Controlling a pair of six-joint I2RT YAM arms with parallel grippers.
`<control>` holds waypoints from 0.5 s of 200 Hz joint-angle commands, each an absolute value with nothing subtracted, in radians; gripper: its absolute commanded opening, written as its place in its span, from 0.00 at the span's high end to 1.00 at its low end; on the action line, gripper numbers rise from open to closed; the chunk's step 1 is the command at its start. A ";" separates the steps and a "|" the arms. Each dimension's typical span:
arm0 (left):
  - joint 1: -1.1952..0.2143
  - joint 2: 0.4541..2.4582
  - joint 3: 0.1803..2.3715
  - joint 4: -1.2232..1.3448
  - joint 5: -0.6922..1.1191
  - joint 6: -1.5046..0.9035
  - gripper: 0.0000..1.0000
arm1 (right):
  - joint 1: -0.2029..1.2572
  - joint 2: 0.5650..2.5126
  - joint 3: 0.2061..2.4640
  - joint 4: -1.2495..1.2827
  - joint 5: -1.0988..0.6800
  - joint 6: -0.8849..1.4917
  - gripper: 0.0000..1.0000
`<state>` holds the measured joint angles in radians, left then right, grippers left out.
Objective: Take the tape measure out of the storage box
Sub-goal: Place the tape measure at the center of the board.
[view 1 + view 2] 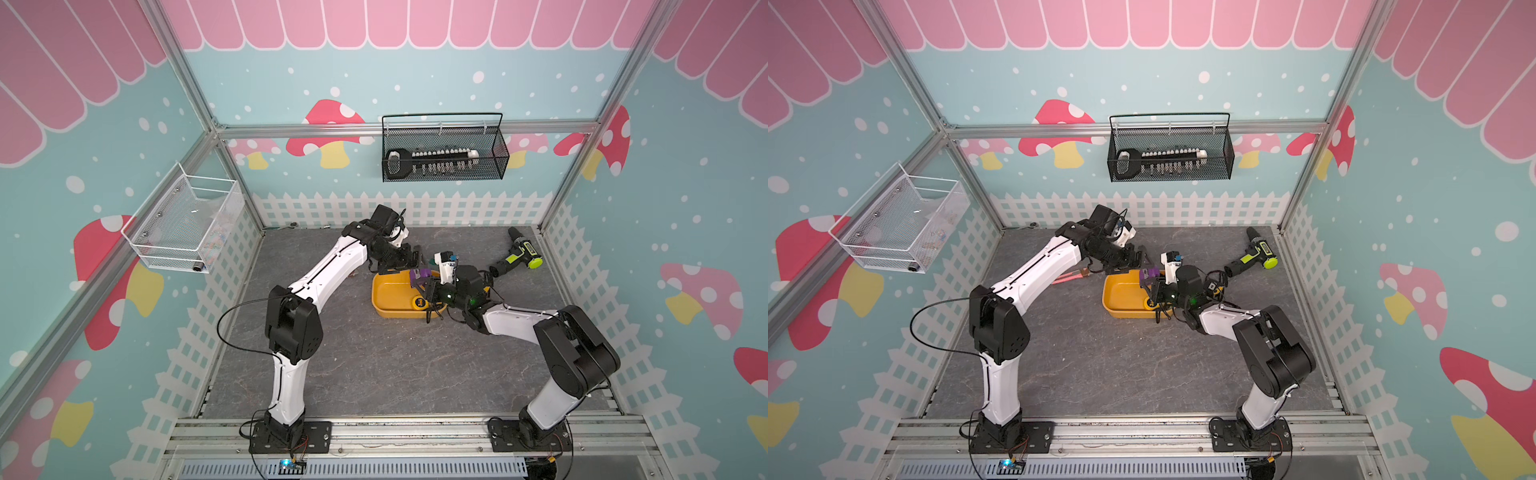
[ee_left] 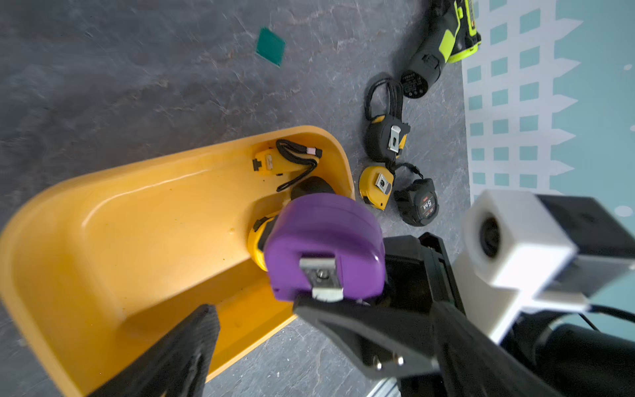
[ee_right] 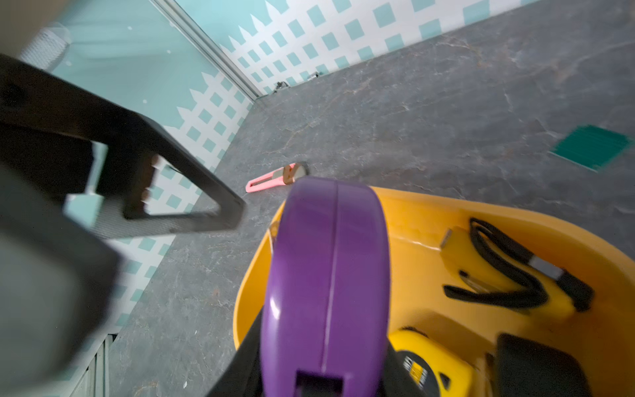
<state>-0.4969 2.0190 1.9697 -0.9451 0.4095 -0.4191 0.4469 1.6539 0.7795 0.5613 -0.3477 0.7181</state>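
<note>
**Hand-off over the tub:** The right gripper [image 1: 423, 283] is pinching a purple tape measure [image 1: 421, 274] by its flat sides. It is holding the smooth, rounded shell over the upper-right rim of the box [image 1: 388, 293], just right of centre in both top views. A moulded seam is running along the shell's narrow edge, and a bright metal clip is showing on one face.

The left gripper [image 1: 420, 258] is hanging just above that rim in the frame, spread wide. One of its triangular black fingers [image 3: 185, 225] is standing clear of the purple shell. Whether the other finger is touching the shell cannot be told.

The box is a shallow, glossy yellow-orange plastic tub with rounded corners and a rolled lip. Two yellow measures are lying at its right end, one [image 3: 501, 275] trailing a black loop strap and the other [image 3: 429, 369] sitting beneath the raised purple one. The box's left half is showing bare, smooth plastic.

Three more measures [image 2: 386, 137] are lying in a cluster on the bench [image 1: 374, 365] between the box and a black-and-lime drill [image 1: 517, 255]. A pink knife [image 1: 1069, 276] is lying left of the box beneath the left arm, and a flat green square [image 2: 270, 46] is resting close behind the box.

The bench's grey, veined, stone-look surface is lying open across the lower half of the frame, between the two arms. A black wire-mesh basket [image 1: 442, 153] is hanging on the back wall at upper centre, and a white mesh basket [image 1: 187, 224] is hanging on the wall at left.
</note>
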 commanded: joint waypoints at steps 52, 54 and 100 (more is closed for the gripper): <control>-0.616 2.108 1.989 -1.057 0.096 -0.211 0.01 | 0.028 1.332 0.773 -0.068 -0.538 0.568 0.85; -0.618 2.113 1.989 -1.056 0.093 -0.210 0.01 | 0.021 1.329 0.773 -0.083 -0.545 0.562 0.84; -0.657 2.243 2.086 -1.060 0.057 -0.199 0.01 | -0.015 1.374 0.772 -0.304 -0.711 0.473 0.83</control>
